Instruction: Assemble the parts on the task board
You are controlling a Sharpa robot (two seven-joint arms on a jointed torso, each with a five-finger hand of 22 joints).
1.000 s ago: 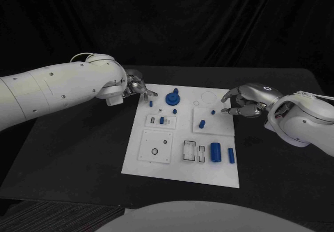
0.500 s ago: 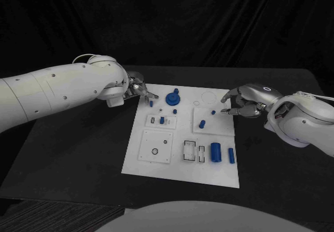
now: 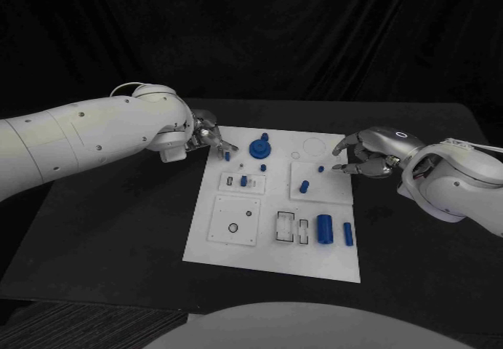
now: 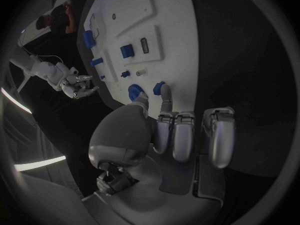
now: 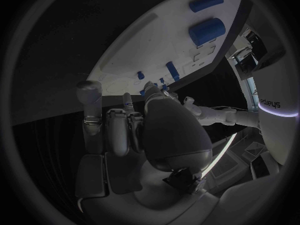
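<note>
Head view: the task board (image 3: 315, 256) lies mid-table, long axis running from twelve to six o'clock. The left hand (image 3: 206, 135) sits at the board's ten o'clock corner, fingers drawn together above a small blue peg (image 3: 227, 155) that stands upright just off its fingertips, toward four o'clock. The round blue part (image 3: 260, 150) stands beside it at three o'clock. The right hand (image 3: 367, 154) hovers at the two o'clock edge, fingers curled; whether it holds anything I cannot tell.

Left wrist view: a finger is at the small blue peg (image 4: 160, 89), the thumb still apart from it. The left hand is clearly nearer.

Right wrist view: the right hand (image 5: 134, 122) shows curled fingers above the board's edge
</note>
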